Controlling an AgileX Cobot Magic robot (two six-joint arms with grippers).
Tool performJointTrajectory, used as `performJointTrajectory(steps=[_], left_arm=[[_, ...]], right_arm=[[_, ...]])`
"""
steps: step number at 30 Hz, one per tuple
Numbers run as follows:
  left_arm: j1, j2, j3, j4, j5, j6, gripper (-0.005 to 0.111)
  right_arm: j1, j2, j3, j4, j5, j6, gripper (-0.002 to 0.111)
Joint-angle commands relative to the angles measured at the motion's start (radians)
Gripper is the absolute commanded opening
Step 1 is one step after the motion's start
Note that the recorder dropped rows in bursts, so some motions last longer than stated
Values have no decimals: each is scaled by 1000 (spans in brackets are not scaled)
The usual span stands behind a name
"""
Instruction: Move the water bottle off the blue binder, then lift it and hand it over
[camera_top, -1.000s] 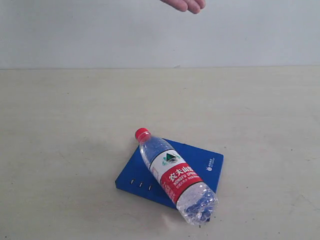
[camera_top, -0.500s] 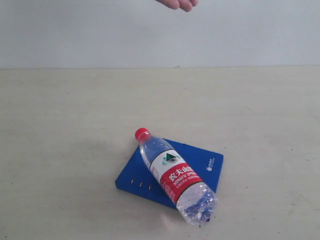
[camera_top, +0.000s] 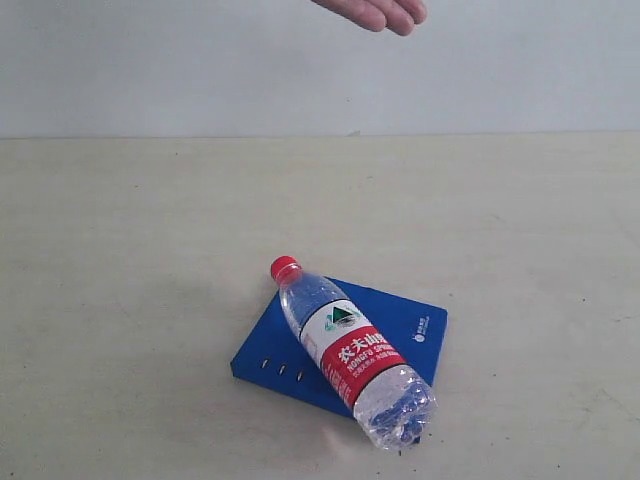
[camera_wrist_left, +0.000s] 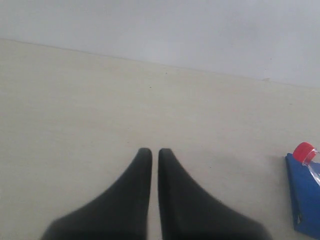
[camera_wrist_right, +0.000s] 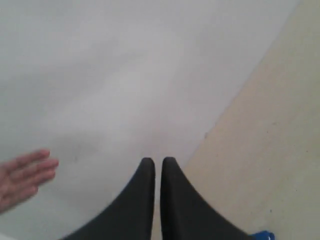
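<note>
The water bottle (camera_top: 350, 350) lies on its side across the blue binder (camera_top: 405, 325), red cap toward the back left, its base hanging over the binder's front edge. Neither gripper shows in the exterior view. In the left wrist view my left gripper (camera_wrist_left: 155, 151) is shut, empty, above bare table, with the bottle's red cap (camera_wrist_left: 304, 151) and a binder corner (camera_wrist_left: 302, 197) far off at the frame edge. My right gripper (camera_wrist_right: 158, 160) is shut and empty too, facing the wall, with a sliver of blue binder (camera_wrist_right: 262, 235) at the frame's edge.
A person's hand (camera_top: 380, 12) hangs at the top of the exterior view, above the far table edge; the same hand (camera_wrist_right: 22, 177) shows palm-open in the right wrist view. The beige table (camera_top: 140, 300) surrounds the binder, with a pale wall behind.
The person's hand at the top has shifted slightly right and lower. Bottle and binder have not moved.
</note>
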Motion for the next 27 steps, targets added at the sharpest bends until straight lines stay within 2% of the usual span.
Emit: performJointTrajectory(steps=[1,2,4,8,12,15,23,25,27], left_arm=[[-1,-3,-1,-12,-6,2,4],[-1,-3,-1,-12,-6,2,4],[-1,-3,-1,-12,-6,2,4],[-1,-3,-1,-12,-6,2,4],[-1,-3,-1,-12,-6,2,4],[-1,-3,-1,-12,-6,2,4],[-1,-3,-1,-12,-6,2,4],[-1,-3,-1,-12,-6,2,4],[-1,-3,-1,-12,-6,2,4]], right_arm=[[225,193,-103,-14,4,-272,1],[259,258,-117,-15,-6,-301,1],[406,542,-199,-18,-38,-484,1],[519,965,-386,-19,-38,-739,1],[526,1250,-605,-19,-37,-872,1],[526,1367,-717,-19,8,-908,1],[526,1548,-868,-21,84,-1014,2],[526,1582,-896,-21,119,-1022,8],[526,1615,-926,-21,165,-1022,24]])
